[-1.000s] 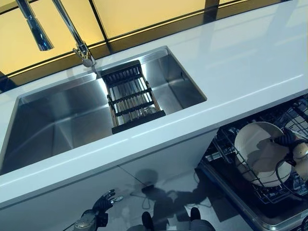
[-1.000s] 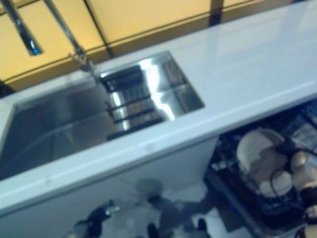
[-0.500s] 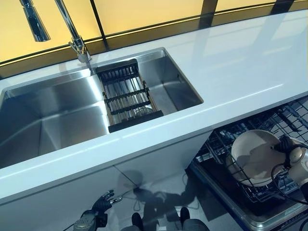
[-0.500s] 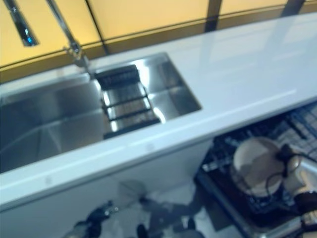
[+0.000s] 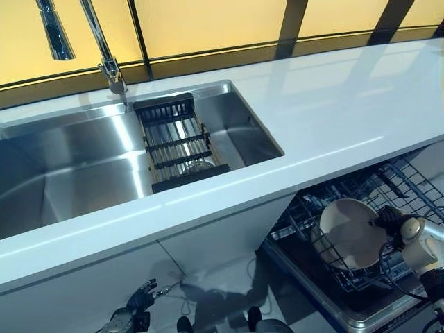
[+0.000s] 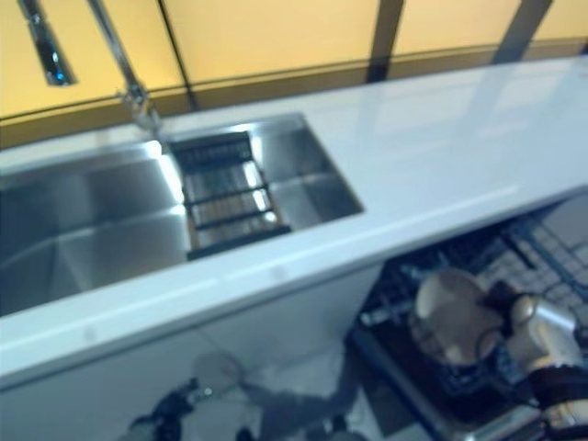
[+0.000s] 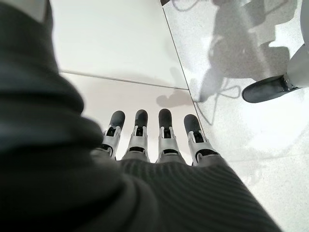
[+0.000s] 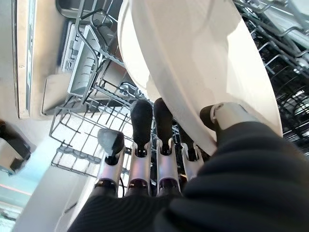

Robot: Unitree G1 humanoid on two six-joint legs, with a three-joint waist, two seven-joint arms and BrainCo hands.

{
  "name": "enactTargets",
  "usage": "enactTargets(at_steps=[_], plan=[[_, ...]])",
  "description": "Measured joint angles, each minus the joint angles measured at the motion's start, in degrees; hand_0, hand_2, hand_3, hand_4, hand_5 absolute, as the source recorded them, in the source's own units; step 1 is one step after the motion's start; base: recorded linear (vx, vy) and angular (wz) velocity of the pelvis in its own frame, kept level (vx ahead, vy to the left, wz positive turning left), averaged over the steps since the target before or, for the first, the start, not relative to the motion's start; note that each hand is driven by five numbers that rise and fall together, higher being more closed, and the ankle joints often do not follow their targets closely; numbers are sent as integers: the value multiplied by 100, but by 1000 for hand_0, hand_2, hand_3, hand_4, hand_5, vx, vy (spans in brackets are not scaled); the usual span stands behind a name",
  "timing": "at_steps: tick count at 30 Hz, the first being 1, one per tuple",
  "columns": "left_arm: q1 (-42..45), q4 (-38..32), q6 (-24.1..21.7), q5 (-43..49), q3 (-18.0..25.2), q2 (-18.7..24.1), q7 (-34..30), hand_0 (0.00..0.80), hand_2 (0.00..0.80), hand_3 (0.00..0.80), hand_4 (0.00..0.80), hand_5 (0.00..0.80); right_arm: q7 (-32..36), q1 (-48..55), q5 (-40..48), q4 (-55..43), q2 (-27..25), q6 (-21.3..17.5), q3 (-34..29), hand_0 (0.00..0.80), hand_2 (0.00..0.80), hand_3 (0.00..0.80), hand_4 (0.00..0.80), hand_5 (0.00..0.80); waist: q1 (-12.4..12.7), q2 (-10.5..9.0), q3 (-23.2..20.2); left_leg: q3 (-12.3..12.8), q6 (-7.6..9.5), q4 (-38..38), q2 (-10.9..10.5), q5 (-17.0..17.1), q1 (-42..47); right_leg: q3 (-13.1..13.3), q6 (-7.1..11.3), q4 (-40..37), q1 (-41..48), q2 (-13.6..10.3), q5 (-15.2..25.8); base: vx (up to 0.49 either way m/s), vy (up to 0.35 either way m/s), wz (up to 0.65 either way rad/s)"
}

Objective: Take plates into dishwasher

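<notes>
Pinching a cream plate (image 5: 347,232) at its rim, the right hand (image 5: 404,234) has its thumb on one face and its fingers (image 8: 143,121) curled behind the other (the right wrist view shows this most plainly), and the plate stands nearly upright among the wires of the dishwasher rack (image 5: 409,184), which is pulled out below the white counter (image 5: 333,118). The left hand (image 5: 139,303) hangs low by the cabinet front over the floor (image 7: 251,96), its fingers (image 7: 164,130) straight, side by side and holding nothing. Set into the counter is a steel sink (image 5: 76,173) with a dark drainer rack (image 5: 177,142) inside and a faucet (image 5: 104,48) behind it.
</notes>
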Motion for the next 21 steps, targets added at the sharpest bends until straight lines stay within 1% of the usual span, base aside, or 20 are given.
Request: enactTargets(at_steps=[3, 7, 16, 17, 18, 19, 21], plan=[[6, 6, 0, 60, 108, 0, 29, 0, 0, 0, 0, 0, 124, 26, -73, -34, 0, 22, -4, 800, 800, 800, 800, 800, 3, -20, -26, 6, -1, 0, 8, 1, 1, 2, -1, 3, 2, 5, 1, 0, 0, 0], [10, 18, 0, 206, 113, -3, 66, 0, 0, 0, 0, 0, 206, 39, -100, -82, 0, 80, -3, 800, 800, 800, 800, 800, 4, -21, -27, 6, -2, 1, 15, 1, 10, 1, -5, 15, 29, 14, 4, 0, 0, 0], [5, 84, 1, 208, 114, -3, 109, 0, 0, 0, 0, 0, 347, 53, -21, -92, -1, 98, -2, 800, 800, 800, 800, 800, 5, -27, -31, 15, -2, -2, 26, 1, 63, 2, -4, -1, 61, 22, 3, 0, 0, 0], [4, 84, 1, 208, 114, -3, 110, 0, 0, 0, 0, 0, 349, 54, 27, -92, -2, 110, -3, 687, 687, 687, 687, 687, 3, -32, -34, 16, -2, -2, 27, 1, 64, 2, -4, 0, 62, 23, 3, 0, 0, 0], [4, 84, 1, 208, 114, -2, 111, 0, 0, 0, 0, 0, 350, 62, 52, -101, -2, 142, -3, 50, 50, 50, 50, 50, 3, -38, -40, 16, -2, -2, 28, 1, 64, 2, -4, 1, 71, 24, 3, 0, 0, 0], [3, 85, 2, 208, 114, -2, 113, 0, 0, 0, 0, 0, 379, 73, 135, -108, -1, 177, -3, 0, 0, 0, 0, 0, 2, -49, -47, 17, -2, -2, 29, 1, 64, 2, -5, 2, 74, 25, 4, 0, 0, 0], [-2, 85, 3, 208, 114, -2, 116, 0, 0, 0, 0, 0, 490, 93, 357, -136, 23, 182, -2, 0, 0, 0, 0, 0, 3, -67, -59, 18, -2, -1, 28, 1, 64, 2, -5, 3, 73, 24, 4, 0, 0, 0]])
